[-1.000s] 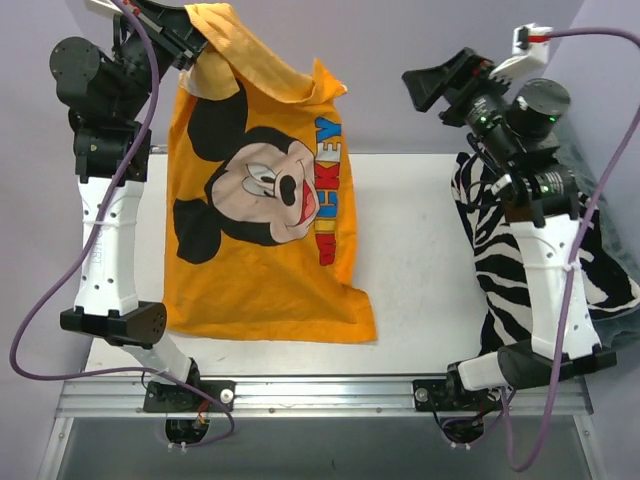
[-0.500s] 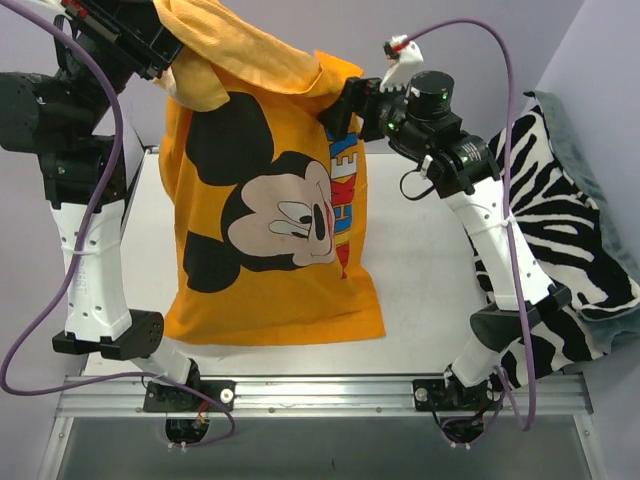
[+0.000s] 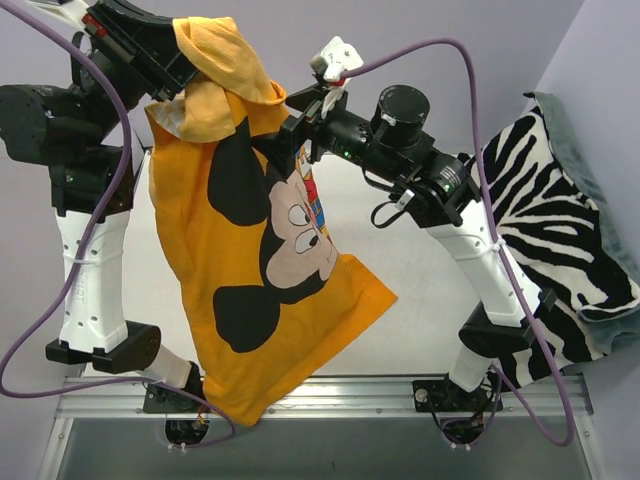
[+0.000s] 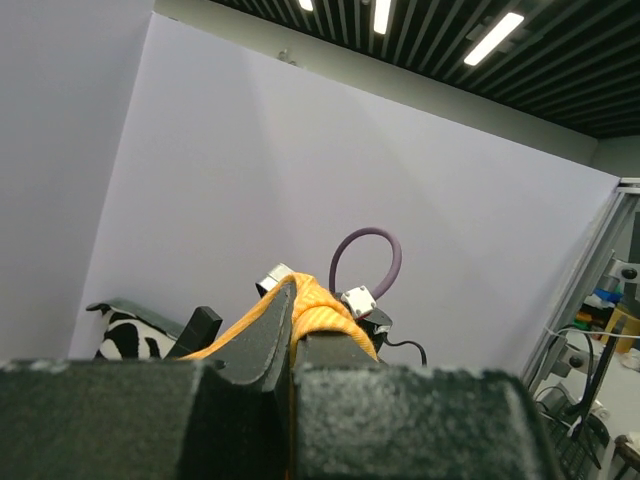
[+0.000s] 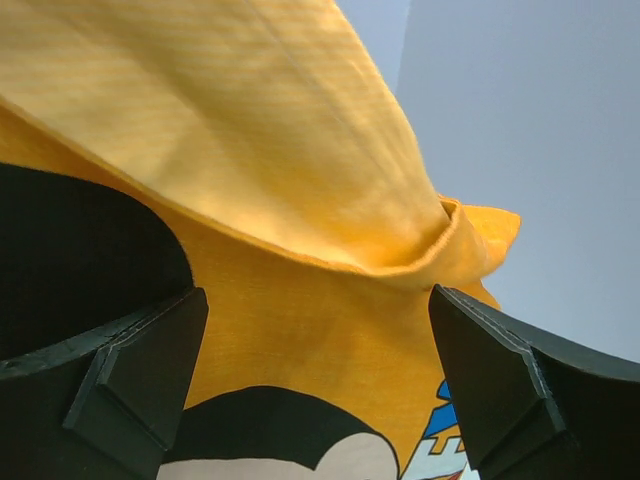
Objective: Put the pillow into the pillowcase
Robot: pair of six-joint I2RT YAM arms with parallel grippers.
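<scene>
Top external view showed the pillowcase (image 3: 265, 300) hanging above the table (image 3: 400, 270), its upper end bunched in the left gripper (image 3: 183, 62), which was raised high at the far left. From there the orange cloth dropped slantwise, with Mickey's face turned sideways. One lower corner reached past the table's near edge by the left arm's base, and another pointed right over the tabletop. The right arm reached across from the right, its right gripper (image 3: 285, 135) at the pillowcase's upper right edge, just beside the black ear print. Whether it touched the cloth could not be told from above. A zebra cushion (image 3: 560, 220) lay at the table's right edge, well apart from the pillowcase.

Left wrist view showed the left gripper (image 4: 293, 305) with jaws pressed together, pinching a fold of pillowcase (image 4: 322, 312) that stuck out past the tips. Right wrist view showed the right gripper (image 5: 320, 375) with jaws spread wide, one of its fingers (image 5: 130, 370) at each side of the frame. The pillowcase (image 5: 300, 180) filled the space ahead, a rolled hem above and the print below.
</scene>
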